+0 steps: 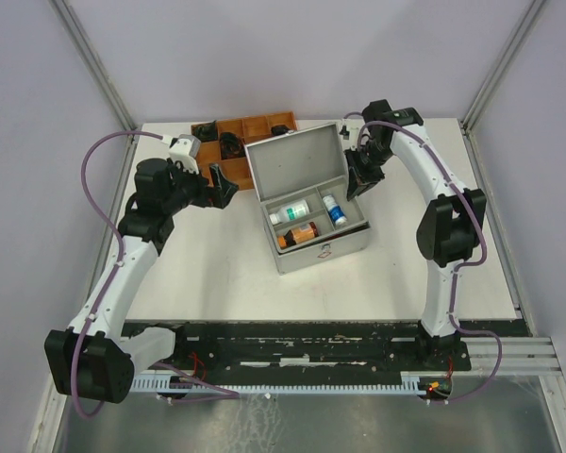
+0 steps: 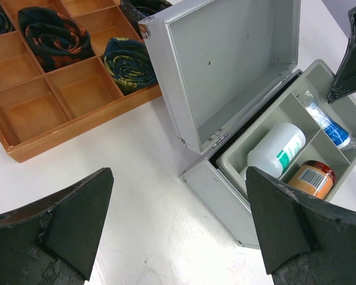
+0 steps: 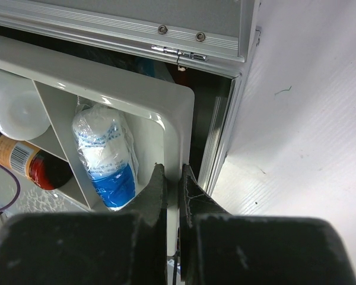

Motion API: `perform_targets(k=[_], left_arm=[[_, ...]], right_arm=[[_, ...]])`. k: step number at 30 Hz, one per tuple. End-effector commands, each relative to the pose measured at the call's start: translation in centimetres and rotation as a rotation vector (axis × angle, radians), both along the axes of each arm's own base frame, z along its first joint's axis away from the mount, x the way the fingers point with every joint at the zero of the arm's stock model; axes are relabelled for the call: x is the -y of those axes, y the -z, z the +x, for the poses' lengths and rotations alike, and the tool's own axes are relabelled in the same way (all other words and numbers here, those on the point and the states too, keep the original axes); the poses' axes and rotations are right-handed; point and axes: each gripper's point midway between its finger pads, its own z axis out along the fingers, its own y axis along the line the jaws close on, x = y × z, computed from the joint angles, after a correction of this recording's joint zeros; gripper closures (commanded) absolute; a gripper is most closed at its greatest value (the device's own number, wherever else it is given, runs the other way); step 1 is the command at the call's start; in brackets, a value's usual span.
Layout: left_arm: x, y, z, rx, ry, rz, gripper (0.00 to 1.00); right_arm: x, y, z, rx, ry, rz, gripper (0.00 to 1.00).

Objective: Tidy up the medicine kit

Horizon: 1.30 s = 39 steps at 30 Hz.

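Note:
The medicine kit (image 1: 325,253), a silver-grey aluminium case, stands open in the middle of the table with its lid (image 1: 297,162) upright. A shallow grey inner tray (image 3: 179,119) sits in it and holds a white bottle (image 2: 276,148), a brown bottle (image 2: 311,178) and a wrapped blue-and-white roll (image 3: 104,154). My right gripper (image 3: 173,178) is at the kit's far right corner (image 1: 357,179), shut on the inner tray's right rim. My left gripper (image 2: 178,231) is open and empty above bare table, just left of the kit (image 1: 224,186).
A brown wooden compartment tray (image 1: 255,127) lies behind the kit at the back left. It holds several rolled dark patterned cloths (image 2: 53,35) and several vacant compartments (image 2: 29,113). White table surrounds the kit, and framed walls close in both sides.

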Motion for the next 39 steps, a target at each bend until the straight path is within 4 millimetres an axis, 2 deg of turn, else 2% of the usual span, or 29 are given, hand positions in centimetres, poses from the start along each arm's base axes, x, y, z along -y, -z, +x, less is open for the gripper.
perform_targets(k=[1,7,15,27,32,39], left_arm=[[0.0,-1.6,0.0,0.088,0.035,0.033,0.01],[0.0,-1.7,-0.1,0.087,0.037,0.032,0.01],[0.1,-1.7,-0.2,0.088,0.043,0.029,0.01],[0.1,-1.6,-0.2,0.089,0.044,0.03,0.01],[0.1,-1.7,-0.4,0.092,0.047,0.031,0.01],[0.3,-1.7,-0.4,0.093,0.055,0.026,0.01]], right_arm=[[-1.6,-2.0,-0.3,0.009,-0.011,0.082,0.99],[-1.6,-2.1,0.0,0.025,0.013,0.071,1.0],[-1.3,-1.1,0.3,0.031,0.02,0.032,0.98],[-1.2,-1.2,0.0,0.09,0.006,-0.017,0.83],[-1.1,-1.0,0.0,0.104,-0.002,-0.034,0.75],[-0.9,-2.1,0.1,0.154,-0.009,-0.054,0.59]])
